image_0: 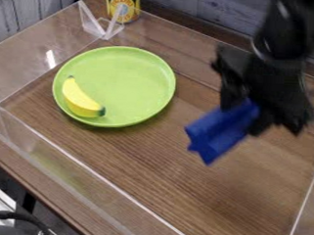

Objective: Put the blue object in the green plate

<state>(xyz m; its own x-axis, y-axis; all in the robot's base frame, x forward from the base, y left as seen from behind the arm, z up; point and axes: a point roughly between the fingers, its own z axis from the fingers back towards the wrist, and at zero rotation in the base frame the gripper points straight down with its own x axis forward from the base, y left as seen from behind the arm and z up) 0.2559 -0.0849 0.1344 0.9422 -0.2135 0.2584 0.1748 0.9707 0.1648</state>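
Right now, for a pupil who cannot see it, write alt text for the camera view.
A black robot claw holds a blue object in the air above a brown wooden table, to the right of a green plate. A yellow banana lies on the plate's left side, and a yellow can stands at the table's far edge.

Glossy wood table (131, 177), matt green plate (148, 75)

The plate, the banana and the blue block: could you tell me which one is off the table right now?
The blue block: it hangs in the gripper, clear of the wood. The banana lies in the green plate, which rests on the table.
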